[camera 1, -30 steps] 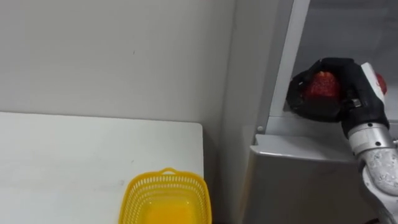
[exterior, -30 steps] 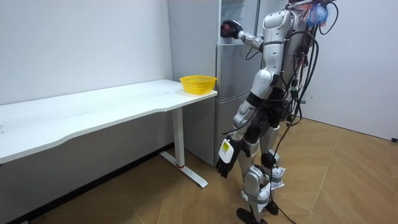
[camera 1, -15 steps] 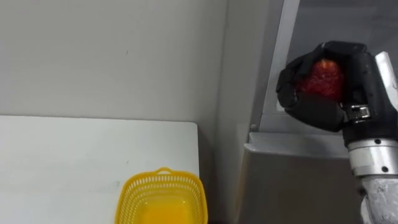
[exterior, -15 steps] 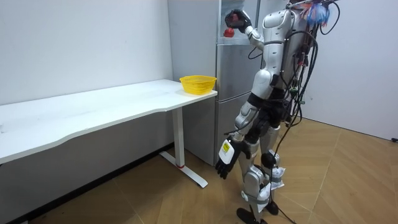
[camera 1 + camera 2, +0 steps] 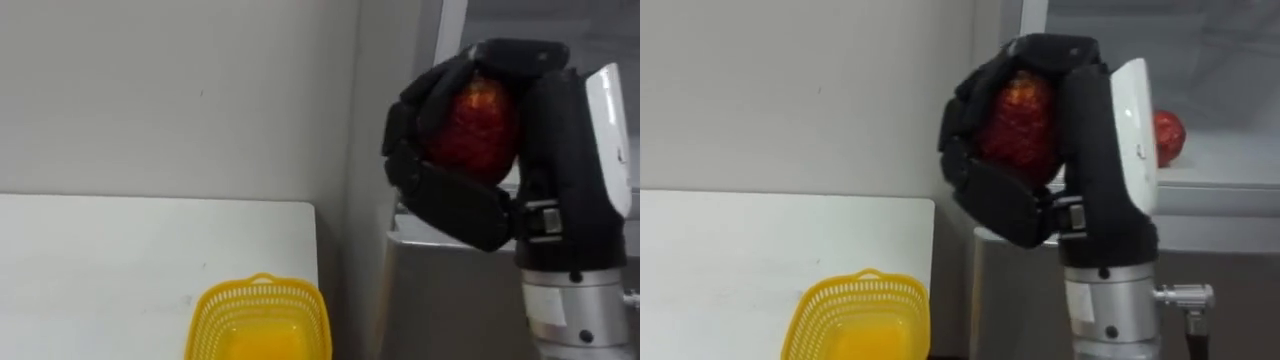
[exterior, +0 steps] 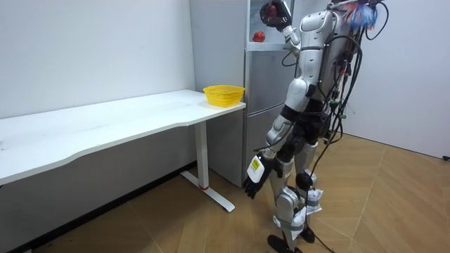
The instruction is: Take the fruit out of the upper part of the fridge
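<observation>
My right hand (image 5: 480, 150) is raised close before my head, shut on a red, bumpy fruit (image 5: 472, 125); black fingers wrap it from the left and from above. In the room view that hand (image 6: 273, 11) is held high in front of the grey fridge (image 6: 261, 105), outside its open upper compartment. A second red fruit (image 5: 1168, 136) lies on the upper fridge shelf (image 5: 1225, 172), behind the hand; it also shows in the room view as a red fruit (image 6: 259, 36). My left hand (image 6: 254, 185) hangs at my side with relaxed fingers, holding nothing.
A yellow mesh basket (image 5: 265, 318) stands at the right end of the white table (image 5: 110, 265), just left of the fridge; the basket (image 6: 223, 93) looks empty. I stand on a wooden floor facing the fridge. A white wall runs behind the table.
My right hand has drawn the red fruit out of the upper fridge, up and closer to my head. The second red fruit stays on the shelf.
</observation>
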